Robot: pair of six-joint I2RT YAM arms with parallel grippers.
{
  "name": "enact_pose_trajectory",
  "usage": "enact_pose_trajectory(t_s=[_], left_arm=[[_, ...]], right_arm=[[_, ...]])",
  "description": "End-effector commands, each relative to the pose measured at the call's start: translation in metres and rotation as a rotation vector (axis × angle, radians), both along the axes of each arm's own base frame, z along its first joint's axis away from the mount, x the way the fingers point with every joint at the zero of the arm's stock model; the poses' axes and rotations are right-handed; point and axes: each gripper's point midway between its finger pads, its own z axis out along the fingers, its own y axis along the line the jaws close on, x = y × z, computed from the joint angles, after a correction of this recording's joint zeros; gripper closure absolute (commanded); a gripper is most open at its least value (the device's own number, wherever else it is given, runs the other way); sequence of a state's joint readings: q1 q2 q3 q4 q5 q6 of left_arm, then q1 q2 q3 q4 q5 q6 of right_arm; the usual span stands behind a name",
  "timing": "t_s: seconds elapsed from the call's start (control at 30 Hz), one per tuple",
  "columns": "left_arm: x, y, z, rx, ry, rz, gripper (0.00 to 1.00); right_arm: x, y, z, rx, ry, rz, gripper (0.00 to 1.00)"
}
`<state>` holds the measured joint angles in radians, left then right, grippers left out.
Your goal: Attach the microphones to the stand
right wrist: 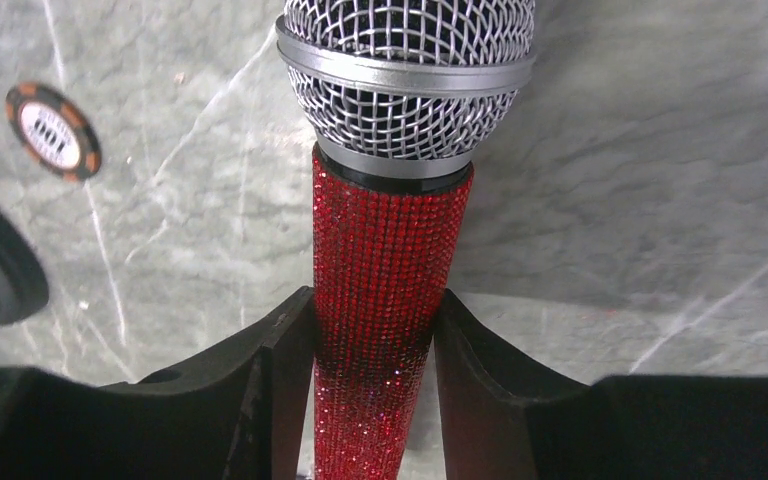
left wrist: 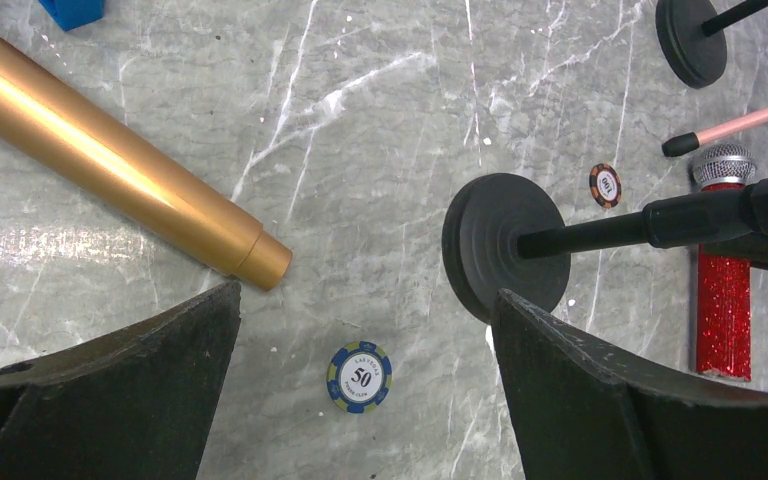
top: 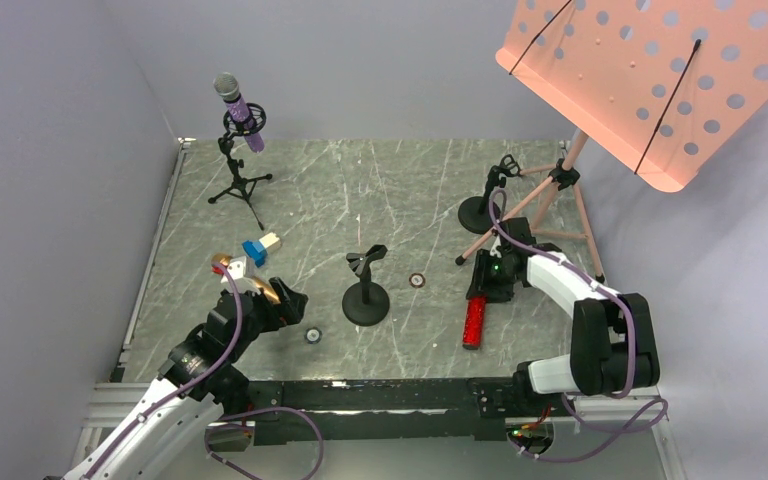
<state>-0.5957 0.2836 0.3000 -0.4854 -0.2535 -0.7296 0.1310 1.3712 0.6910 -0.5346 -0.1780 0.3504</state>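
The purple microphone (top: 241,112) sits in the clip of a tripod stand (top: 241,183) at the back left. The gold microphone (top: 263,289) lies on the table; in the left wrist view its handle (left wrist: 110,150) is just left of my open, empty left gripper (left wrist: 368,292) (top: 295,302). My right gripper (right wrist: 375,300) (top: 486,288) is shut on the red microphone (right wrist: 385,260) just below its silver head; the red handle (top: 475,322) lies low over the table. Two round-base stands with empty clips stand at centre (top: 365,300) and back right (top: 480,212).
A pink perforated music stand (top: 650,80) stands at the back right, its legs near my right arm. A blue poker chip (left wrist: 359,376) lies between my left fingers, an orange one (right wrist: 53,130) left of the red microphone. Small blue and white blocks (top: 258,247) lie behind the gold microphone.
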Motion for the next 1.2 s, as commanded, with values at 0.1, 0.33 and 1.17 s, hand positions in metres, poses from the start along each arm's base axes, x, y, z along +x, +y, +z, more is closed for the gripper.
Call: enact_pose_trajectory(t_s=[0.1, 0.33, 1.17], left_arm=[[0.003, 0.001, 0.008, -0.014, -0.020, 0.012, 0.01], [0.002, -0.002, 0.018, -0.023, -0.042, -0.010, 0.01], [-0.054, -0.116, 0.231, -0.451, -0.532, -0.775, 0.01]], right_arm=[[-0.013, 0.042, 0.035, 0.181, -0.022, 0.140, 0.91], [-0.018, 0.064, 0.060, 0.275, -0.107, 0.214, 0.96], [-0.003, 0.119, 0.249, 0.450, -0.826, 1.159, 1.00]])
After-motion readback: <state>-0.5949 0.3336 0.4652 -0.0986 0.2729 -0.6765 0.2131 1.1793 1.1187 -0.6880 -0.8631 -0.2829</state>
